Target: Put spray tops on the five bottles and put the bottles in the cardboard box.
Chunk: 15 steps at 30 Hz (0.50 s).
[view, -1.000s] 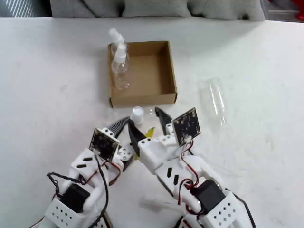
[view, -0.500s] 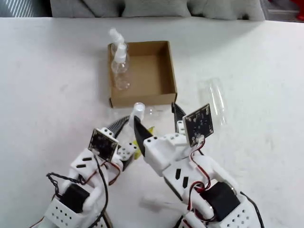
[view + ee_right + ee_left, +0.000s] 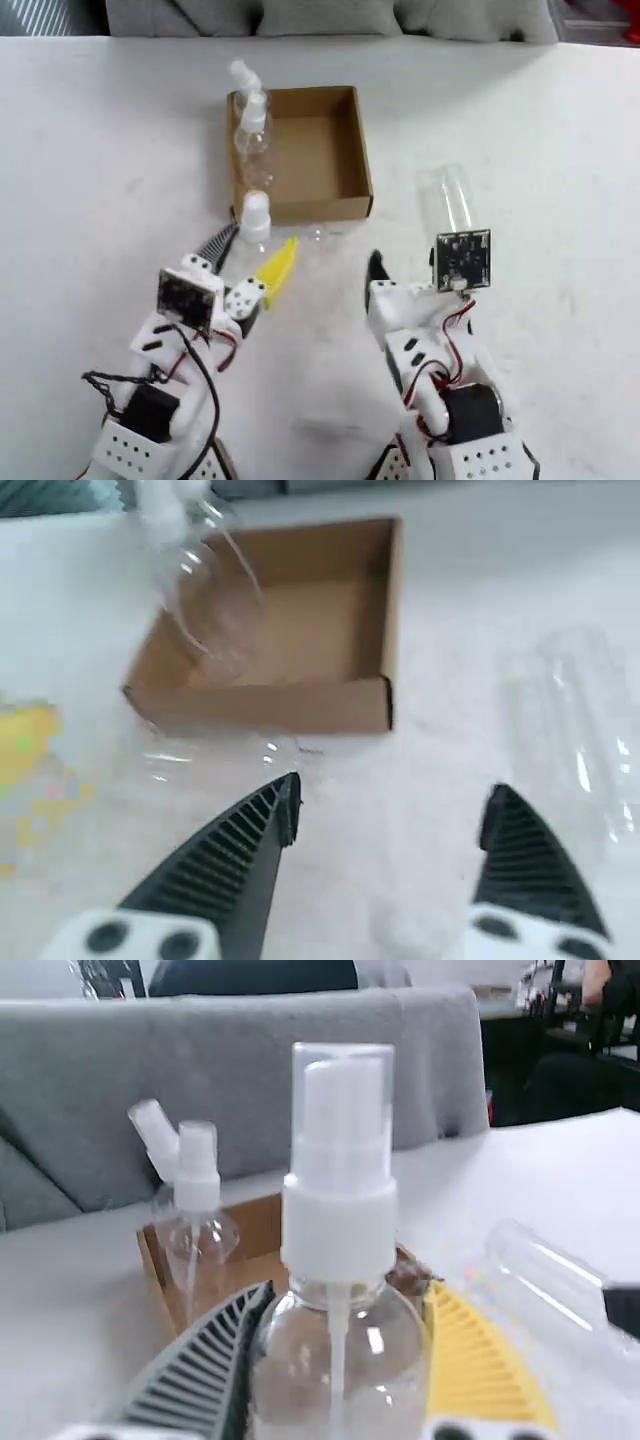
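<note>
Your clear plastic bottle with the white spray top (image 3: 338,1260) stands upright between the grey and yellow fingers of the left hand (image 3: 260,238). The hand is closed onto its rounded body, one finger on each side. A clear cap covers the nozzle. You cannot tell whether its base touches the white desk (image 3: 520,110) or hangs just above it: the wrist view cuts off the lower body, and from above the top hides it. The bottle is just outside the near wall of the brown cardboard box (image 3: 355,150), toward the box's left corner.

Inside the box, against its left wall, are two more clear spray-topped bottles (image 3: 254,135). One looks upright and the other's top tilts out past the far rim. They overlap, so their outlines are hard to separate.

A small clear glint (image 3: 316,236) lies on the desk just in front of the box — too faint to name.

Right of the box, a toppled clear plastic bottle (image 3: 447,200) lies on the desk. Its near end is hidden behind the dark camera board (image 3: 462,258) on the right arm, so you cannot tell whether it carries a top. The right hand (image 3: 385,825) is spread wide with nothing between its black fingers, on the near side of the box's right corner. From above, one finger is tucked under the board.
</note>
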Tool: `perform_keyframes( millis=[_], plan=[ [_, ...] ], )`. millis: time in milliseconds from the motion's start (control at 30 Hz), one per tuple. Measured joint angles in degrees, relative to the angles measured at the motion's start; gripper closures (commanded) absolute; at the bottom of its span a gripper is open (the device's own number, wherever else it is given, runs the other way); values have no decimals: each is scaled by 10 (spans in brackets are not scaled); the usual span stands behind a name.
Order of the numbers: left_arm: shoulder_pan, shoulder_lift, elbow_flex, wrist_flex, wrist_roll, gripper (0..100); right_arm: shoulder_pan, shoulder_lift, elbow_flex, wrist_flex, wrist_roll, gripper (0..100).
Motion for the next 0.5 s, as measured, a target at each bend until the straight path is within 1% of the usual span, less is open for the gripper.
perform_keyframes(
  millis=[33, 67, 167, 267, 367, 500],
  plan=[
    [-5, 0, 0, -18, 0, 921, 22, -10, 23, -10, 5, 984],
    [-11, 0, 0, -39, 0, 921, 45, -18, 41, -21, 9, 985],
    [-24, 0, 0, -106, 0, 921, 106, -47, 84, -55, 14, 920],
    [-30, 0, 0, -156, 0, 921, 156, -76, 139, -69, 14, 892],
    [-28, 0, -6, -171, 0, 921, 178, -110, 198, -75, 14, 894],
    [-29, -1, -50, -171, 0, 921, 185, -115, 215, -74, 14, 894]
  ],
)
